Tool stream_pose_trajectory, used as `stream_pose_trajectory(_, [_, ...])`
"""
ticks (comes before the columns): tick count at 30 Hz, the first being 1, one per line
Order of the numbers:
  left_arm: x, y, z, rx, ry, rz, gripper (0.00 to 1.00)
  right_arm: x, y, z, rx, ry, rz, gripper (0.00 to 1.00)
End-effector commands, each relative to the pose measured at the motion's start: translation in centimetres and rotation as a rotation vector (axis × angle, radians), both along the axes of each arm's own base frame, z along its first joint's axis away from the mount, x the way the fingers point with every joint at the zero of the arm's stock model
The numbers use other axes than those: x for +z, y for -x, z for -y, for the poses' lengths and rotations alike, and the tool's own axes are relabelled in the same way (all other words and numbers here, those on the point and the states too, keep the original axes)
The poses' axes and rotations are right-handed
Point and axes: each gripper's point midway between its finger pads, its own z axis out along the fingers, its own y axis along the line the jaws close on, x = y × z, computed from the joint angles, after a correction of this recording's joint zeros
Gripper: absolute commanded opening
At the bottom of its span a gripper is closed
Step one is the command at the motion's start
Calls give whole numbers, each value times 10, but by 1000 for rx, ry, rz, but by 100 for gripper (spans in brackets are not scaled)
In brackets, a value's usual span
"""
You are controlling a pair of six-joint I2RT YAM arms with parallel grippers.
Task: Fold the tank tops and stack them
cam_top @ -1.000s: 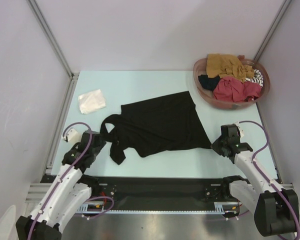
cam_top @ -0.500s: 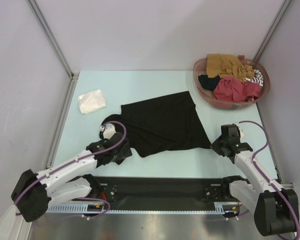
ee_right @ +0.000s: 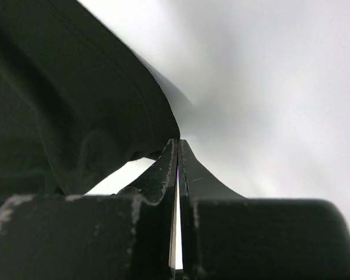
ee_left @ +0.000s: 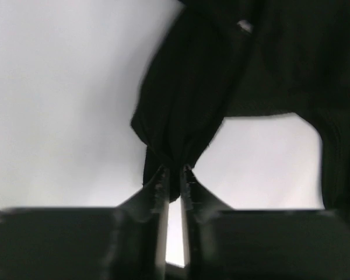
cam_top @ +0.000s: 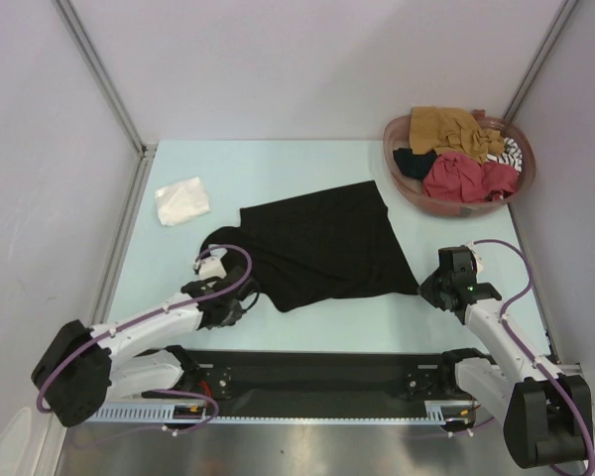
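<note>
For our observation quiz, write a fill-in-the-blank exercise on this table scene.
The left end effector and the right end effector both grip the black tank top, which lies on the ____.
In the top view, the white tank top lies to the ____ of it.
The red tank top lies in the round ____.
Missing words: table; left; basket.

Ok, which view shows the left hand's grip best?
Left wrist: the left hand pinches a bunched fold of the black tank top. Top external hides the pinch; right wrist shows only the opposite corner.
</note>
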Motion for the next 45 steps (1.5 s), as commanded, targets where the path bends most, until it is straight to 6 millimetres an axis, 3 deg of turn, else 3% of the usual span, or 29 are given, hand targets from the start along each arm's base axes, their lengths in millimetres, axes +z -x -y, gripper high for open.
stream_pose_trajectory(1, [-3,-5,-15,81,60,24,0,6,-5,1,3,0,26,0])
stream_pose_trajectory(4, [-2,-3,-34,144,74,38,0,6,-5,1,0,-1,28,0])
stream_pose_trajectory(7, [12,-5,-52,216,97,96,0,7,-5,2,-2,-3,29,0])
stream_pose_trajectory(10, [21,-10,-55,259,168,157,1,7,-4,2,-4,-8,27,0])
stream_pose_trajectory(13, [25,-6,-76,408,171,171,1,7,-2,2,-4,-8,27,0])
stream_pose_trajectory(17, [57,-13,-106,565,156,277,3,5,1,1,5,-14,25,0])
stream_pose_trajectory(19, [80,-15,-132,645,92,338,13,4,3,0,8,-16,20,0])
stream_pose_trajectory(21, [91,-17,-146,698,62,366,33,3,2,0,9,-20,22,0])
stream_pose_trajectory(22, [92,-17,-153,716,49,363,47,3,2,-1,11,-22,24,0])
stream_pose_trajectory(23, [93,-19,-154,721,49,362,92,1,3,-1,13,-27,19,0])
stream_pose_trajectory(24, [91,-21,-159,737,38,346,99,1,3,-2,16,-30,18,0])
stream_pose_trajectory(27, [92,-21,-163,725,4,278,100,0,2,-3,21,-35,19,0])
stream_pose_trajectory(30, [100,-36,-153,624,43,303,100,1,2,-3,29,-28,19,0])
stream_pose_trajectory(31, [104,-44,-143,508,62,323,100,2,2,-3,32,-27,21,0])
stream_pose_trajectory(32, [104,-60,-114,372,179,358,100,3,1,-2,34,-22,26,0])
stream_pose_trajectory(33, [101,-61,-103,338,227,352,100,3,1,-2,34,-20,26,0])
stream_pose_trajectory(34, [100,-62,-80,269,287,355,100,2,0,-2,38,-17,26,0])
stream_pose_trajectory(36, [92,-56,-41,151,360,340,100,2,-1,-1,39,-10,22,0])
stream_pose_trajectory(39, [81,-41,-1,96,448,304,100,-1,0,-1,40,-8,8,0])
stream_pose_trajectory(45, [57,-13,66,55,565,199,88,-1,-1,0,39,-2,13,0])
